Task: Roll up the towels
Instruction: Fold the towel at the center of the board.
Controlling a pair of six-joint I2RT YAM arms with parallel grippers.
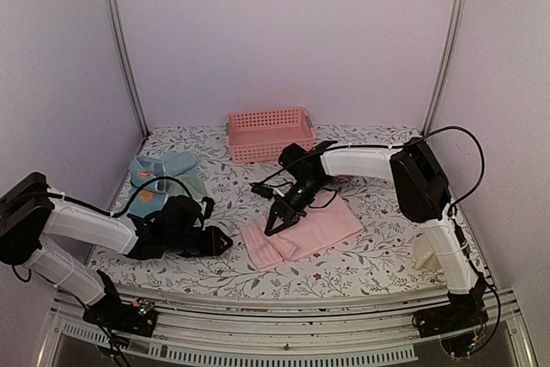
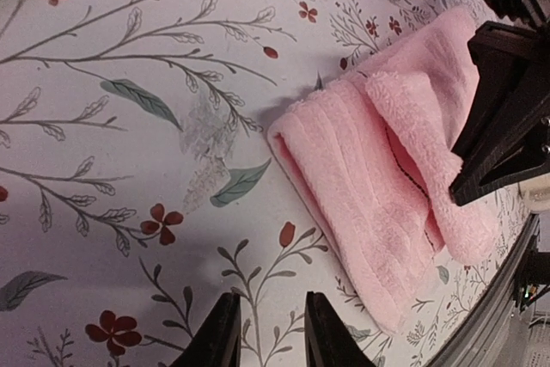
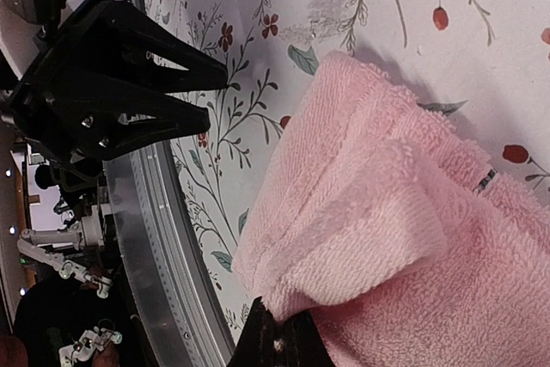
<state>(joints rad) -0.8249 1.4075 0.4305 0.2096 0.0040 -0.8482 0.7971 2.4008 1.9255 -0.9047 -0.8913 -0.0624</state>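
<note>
The right gripper (image 1: 279, 223) pinches a fold of the pink towel (image 1: 326, 226); the half-open, empty left gripper (image 1: 227, 244) lies just left of its near end.

Pink towel (image 2: 378, 204) lies part-folded on the flowered surface (image 2: 129, 169) (right tool (image 2: 460, 174) pinching its flap), left tool (image 2: 268, 315) parted nearby.

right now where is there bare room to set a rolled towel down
Bare tablecloth front right, between the pink towel and the right arm's base, and mid-table between the towel pile and the pink basket. Crowded at the pink towel's left end, where the left gripper and right gripper sit.
</note>
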